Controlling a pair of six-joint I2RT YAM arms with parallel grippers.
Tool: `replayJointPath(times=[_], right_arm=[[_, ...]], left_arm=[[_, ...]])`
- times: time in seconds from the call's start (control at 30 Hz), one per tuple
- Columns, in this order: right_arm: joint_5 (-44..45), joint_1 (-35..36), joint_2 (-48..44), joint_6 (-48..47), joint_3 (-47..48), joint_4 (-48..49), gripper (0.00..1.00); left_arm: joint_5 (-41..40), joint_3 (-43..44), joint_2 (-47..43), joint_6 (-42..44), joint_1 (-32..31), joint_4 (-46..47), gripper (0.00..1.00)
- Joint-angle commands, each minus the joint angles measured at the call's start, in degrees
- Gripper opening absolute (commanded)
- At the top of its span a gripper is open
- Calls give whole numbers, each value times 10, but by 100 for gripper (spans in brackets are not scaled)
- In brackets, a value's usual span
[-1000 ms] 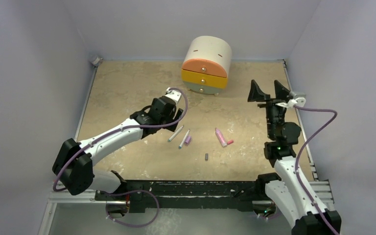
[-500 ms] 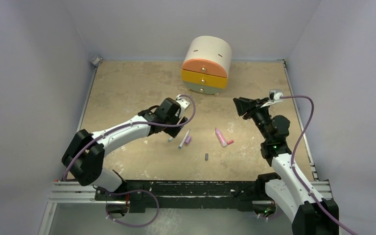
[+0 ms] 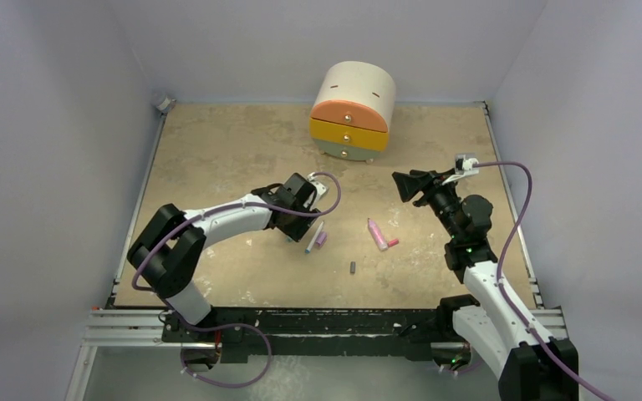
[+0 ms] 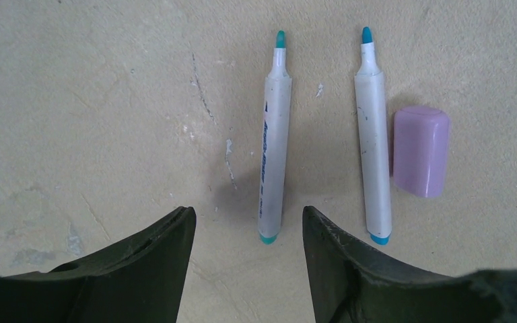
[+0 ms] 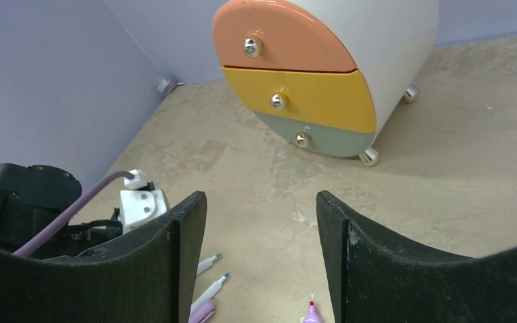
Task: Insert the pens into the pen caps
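Two slim white pens with teal ends lie side by side, one [image 4: 273, 134] straight ahead of my left gripper [image 4: 249, 219] and the other [image 4: 375, 141] to its right. A purple cap [image 4: 421, 151] lies against the second pen. My left gripper [image 3: 294, 227] is open and empty, low over the first pen's rear end. A thicker pink pen [image 3: 377, 235] lies beside a reddish-pink cap [image 3: 393, 242]. A dark grey cap [image 3: 353, 268] lies nearer the front. My right gripper [image 3: 410, 184] is open and empty, raised above the table to the right of the pink pen.
A small rounded drawer unit [image 3: 353, 110] with orange, yellow and grey-green drawers stands at the back; it also shows in the right wrist view [image 5: 323, 74]. Grey walls enclose the tan table [image 3: 217, 150] on three sides.
My left gripper has moved right and down onto the leftmost pen. My right gripper has swung to point about level, left and forward over the table.
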Motion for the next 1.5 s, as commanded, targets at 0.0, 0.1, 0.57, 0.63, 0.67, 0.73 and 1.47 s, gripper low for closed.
replayJointPath(times=[0.0,0.1,0.57,0.63,0.67,0.73,1.47], right_arm=[[-8,1,0,-5,10,15,64],[2,1,-3,-5,4,15,68],[4,1,-4,-6,-4,9,72],[2,1,-3,-6,-5,9,70],[3,1,-2,-6,-5,9,69],[5,1,1,-8,-4,8,68],[-59,59,188,50,77,92,79]], left_arm=[[20,23,15,-3,-2,1,58],[28,24,22,-2,-7,0,55],[13,24,60,-3,-21,-11,39],[18,24,64,-3,-21,-14,23],[20,23,63,-3,-20,-14,14],[21,23,59,-2,-21,-13,2],[-14,-19,-167,-115,-23,249,0]])
